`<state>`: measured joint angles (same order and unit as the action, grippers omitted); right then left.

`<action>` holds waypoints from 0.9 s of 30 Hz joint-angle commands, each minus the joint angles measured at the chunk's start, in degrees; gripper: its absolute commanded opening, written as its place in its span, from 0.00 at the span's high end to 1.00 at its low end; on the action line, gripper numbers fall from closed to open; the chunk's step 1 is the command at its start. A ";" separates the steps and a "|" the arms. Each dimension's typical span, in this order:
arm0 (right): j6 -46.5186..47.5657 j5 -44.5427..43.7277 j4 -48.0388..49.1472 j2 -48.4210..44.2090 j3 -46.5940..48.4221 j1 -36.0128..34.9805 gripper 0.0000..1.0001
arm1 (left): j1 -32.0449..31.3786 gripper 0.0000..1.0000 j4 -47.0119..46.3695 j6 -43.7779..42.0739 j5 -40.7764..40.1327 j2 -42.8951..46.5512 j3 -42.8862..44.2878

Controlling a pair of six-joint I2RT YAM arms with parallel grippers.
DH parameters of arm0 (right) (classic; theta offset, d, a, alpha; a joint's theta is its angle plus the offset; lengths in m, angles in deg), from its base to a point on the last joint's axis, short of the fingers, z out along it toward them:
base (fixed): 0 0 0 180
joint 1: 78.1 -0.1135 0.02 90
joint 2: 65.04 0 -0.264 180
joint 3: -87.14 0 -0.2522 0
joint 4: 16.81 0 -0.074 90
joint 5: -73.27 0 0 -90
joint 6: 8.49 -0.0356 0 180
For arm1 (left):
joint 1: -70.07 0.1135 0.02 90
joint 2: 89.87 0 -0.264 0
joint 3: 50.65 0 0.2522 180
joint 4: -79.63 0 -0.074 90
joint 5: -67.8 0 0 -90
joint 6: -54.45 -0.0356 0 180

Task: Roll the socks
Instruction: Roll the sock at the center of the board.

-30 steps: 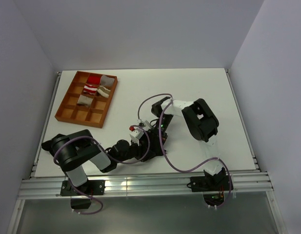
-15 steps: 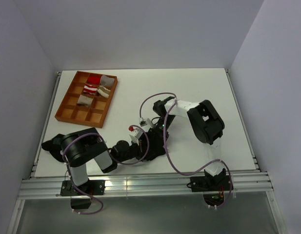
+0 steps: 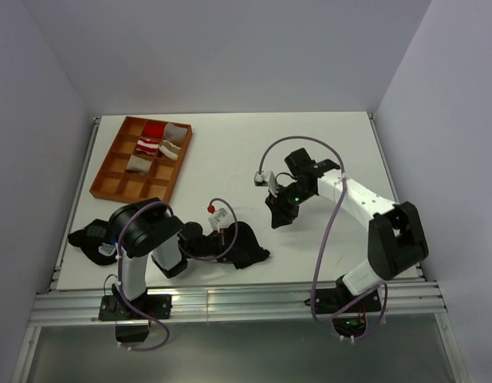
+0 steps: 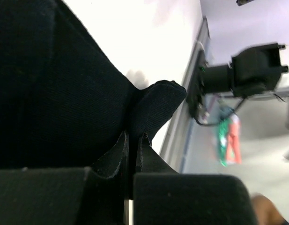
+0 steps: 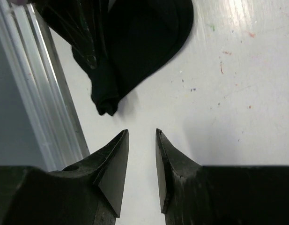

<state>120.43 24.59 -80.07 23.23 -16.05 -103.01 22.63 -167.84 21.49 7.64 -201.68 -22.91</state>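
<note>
an orange tray point(image 3: 108, 156) with rolled bundles is being left alone far left. one black sock point(image 3: 252, 255) is being pinched at a fold by the left gripper point(image 4: 132, 140), near the table's point(image 3: 325, 144) front edge. it's bunched up, so its long axis can't be told. the right gripper point(image 5: 142, 140) is being held over bare table, jaws spread, nothing between them.

Black sock point(image 4: 55, 93): matt, fine-ribbed knit cloth; table point(image 5: 219, 93): smooth white top, faint sheen, small scuffs; right fingers point(image 5: 111, 173): matt black plastic; edge rail point(image 5: 41, 93): brushed silvery metal; divided tray point(image 3: 108, 156): matt reddish-brown, wood-like.
</note>
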 commanded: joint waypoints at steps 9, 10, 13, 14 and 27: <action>5.91 -7.90 13.45 -22.95 -18.12 -8.12 0.59 | 0.33 1.00 4.77 16.34 16.20 -0.51 3.34; 5.73 -8.79 14.16 -23.66 -19.00 -9.97 0.59 | 0.42 1.00 4.94 17.31 16.56 -0.60 3.60; 5.12 -11.61 15.83 -25.34 -22.00 -17.18 0.59 | 0.51 1.00 7.05 19.60 16.82 -1.22 4.65; 5.12 -11.96 16.18 -25.34 -23.05 -18.76 0.59 | 0.59 1.00 6.44 20.56 16.91 -1.65 4.74; 4.59 -13.99 19.79 -22.97 -25.60 -30.63 0.59 | 0.68 1.00 5.30 24.26 15.15 -5.44 5.36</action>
<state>125.04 11.39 -63.32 -0.03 -40.99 -131.88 23.18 -161.50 43.80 22.59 -205.63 -17.56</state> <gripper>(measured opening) 0.415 0.055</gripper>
